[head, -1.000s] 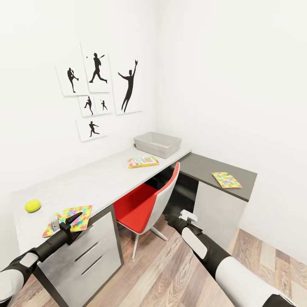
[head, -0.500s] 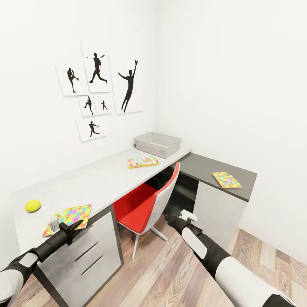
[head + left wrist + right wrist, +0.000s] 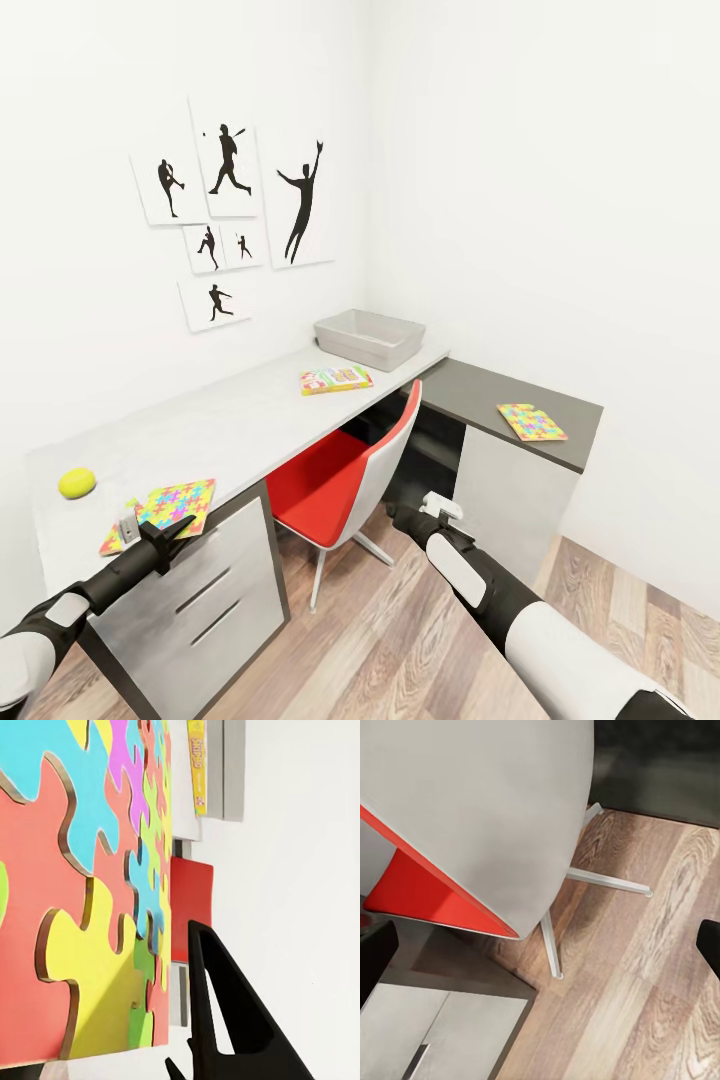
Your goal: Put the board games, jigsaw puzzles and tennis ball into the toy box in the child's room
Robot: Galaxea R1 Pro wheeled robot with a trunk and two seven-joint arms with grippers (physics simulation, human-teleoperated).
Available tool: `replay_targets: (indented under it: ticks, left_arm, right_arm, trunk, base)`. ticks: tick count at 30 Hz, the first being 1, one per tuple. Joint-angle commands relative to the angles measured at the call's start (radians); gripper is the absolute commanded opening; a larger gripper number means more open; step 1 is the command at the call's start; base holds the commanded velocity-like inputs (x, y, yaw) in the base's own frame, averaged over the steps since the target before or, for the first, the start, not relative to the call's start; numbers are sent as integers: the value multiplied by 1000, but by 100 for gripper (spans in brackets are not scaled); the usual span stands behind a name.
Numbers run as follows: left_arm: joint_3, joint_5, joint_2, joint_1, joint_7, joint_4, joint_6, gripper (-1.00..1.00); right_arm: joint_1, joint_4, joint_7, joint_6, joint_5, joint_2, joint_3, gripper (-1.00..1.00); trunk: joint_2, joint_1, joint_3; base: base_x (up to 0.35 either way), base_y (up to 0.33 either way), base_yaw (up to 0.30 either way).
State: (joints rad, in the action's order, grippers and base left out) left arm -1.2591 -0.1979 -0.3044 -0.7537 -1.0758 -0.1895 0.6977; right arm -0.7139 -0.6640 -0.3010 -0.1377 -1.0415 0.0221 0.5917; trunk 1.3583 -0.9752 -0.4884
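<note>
Toy box [image 3: 368,339] at bench [image 3: 240,420] far end; contents not visible. Game [image 3: 335,380] just before it, print reads Skip-Bo. Puzzles [image 3: 165,510] [image 3: 531,421], ball [image 3: 77,483] on bench. Left hand [image 3: 160,532] closed at near puzzle's edge; right hand [image 3: 425,510] state unclear.

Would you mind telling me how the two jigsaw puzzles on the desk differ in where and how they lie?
The near puzzle lies on the light grey part of the desktop, by the tennis ball; the far puzzle lies on the dark grey corner section. The near puzzle overhangs the desk's front edge, with the left gripper right at it; the far puzzle lies fully on the top, with no gripper near. Both are flat, multicoloured sheets, still outside the toy box.
</note>
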Motion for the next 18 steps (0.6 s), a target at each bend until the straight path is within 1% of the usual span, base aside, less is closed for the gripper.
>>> replay_targets:
  ticks: [1, 18]
  left_arm:
    - [-8, -12, 0, -1, -6, -1, 6, -100]
    - [-8, -11, 1, -1, -8, -1, 5, -100]
  right_arm:
    - [-1, -2, -7, -2, -5, -1, 3, 100]
    - [-1, -2, -7, -2, -5, -1, 3, 100]
  trunk:
    - [1, 0, -1]
    - [1, 0, -1]
  base:
    - [0, 0, 0]
    - [0, 0, 0]
